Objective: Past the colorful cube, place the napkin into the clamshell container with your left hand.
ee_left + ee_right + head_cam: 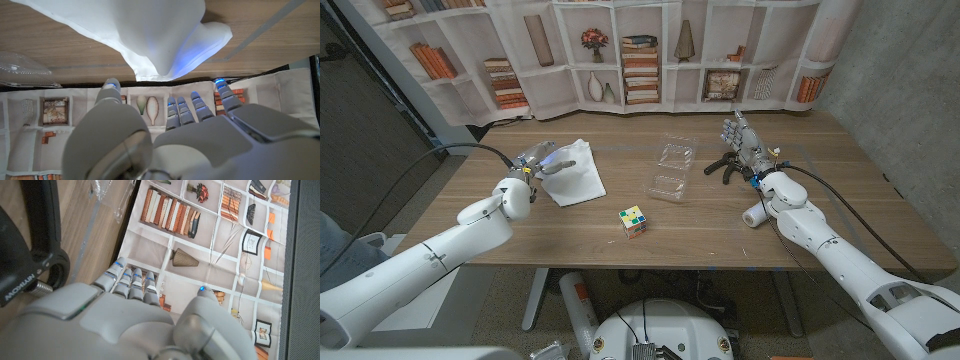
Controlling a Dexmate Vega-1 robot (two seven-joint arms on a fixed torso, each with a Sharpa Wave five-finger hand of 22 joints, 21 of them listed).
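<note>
Fingers [546, 159] of the left hand [535, 164] reach over the far-left part of the napkin [573, 172]; they do not pinch the cloth, but whether they touch it cannot be told. In the left wrist view those fingers [186, 111] stretch out, somewhat apart, toward the white napkin [150, 35], whose edge is lit bluish by the fingertip lights. The right hand [742, 140] stands on its edge with fingers [736, 128] pointing level toward the backdrop, holding nothing; the right wrist view shows its fingers [131, 282] straight and side by side.

By size: the wooden table [820, 190] carries everything. Behind it hangs a backdrop [650, 50] printed with bookshelves, vases and books. On the table's left part the napkin lies spread out, rumpled, one corner toward the backdrop. Right of it, near the table's middle, sits the clear clamshell container [671, 169], open, well apart from the napkin. A black clamp-like tool [724, 168] lies just beside the right hand, and its black body [35, 240] shows large in the right wrist view. Nearer the robot, between napkin and container, stands the colorful cube [632, 221]. A small white roll [754, 215] rests by the right forearm.
</note>
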